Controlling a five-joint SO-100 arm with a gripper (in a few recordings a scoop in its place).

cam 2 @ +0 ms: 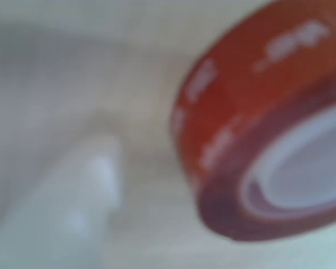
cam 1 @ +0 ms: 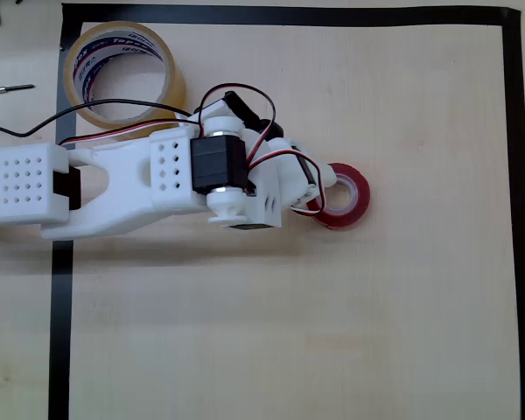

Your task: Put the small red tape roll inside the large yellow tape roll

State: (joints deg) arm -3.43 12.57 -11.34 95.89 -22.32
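The small red tape roll (cam 1: 348, 198) lies flat on the pale wooden table, right of centre in the overhead view. My white gripper (cam 1: 324, 194) reaches it from the left, with its fingers straddling the roll's left rim; one finger lies over the whitish core. In the blurred wrist view the red roll (cam 2: 252, 134) sits very close at the right. A white finger (cam 2: 89, 190) sits at the lower left, with a strip of table showing between it and the roll. The jaws look open. The large yellow tape roll (cam 1: 162, 83) stands at the table's top left, behind my arm.
Black tape (cam 1: 513, 219) marks a rectangular border around the work area. Black and red cables (cam 1: 114, 112) run over my arm and past the yellow roll. A thin dark tool (cam 1: 7, 88) lies at the far left edge.
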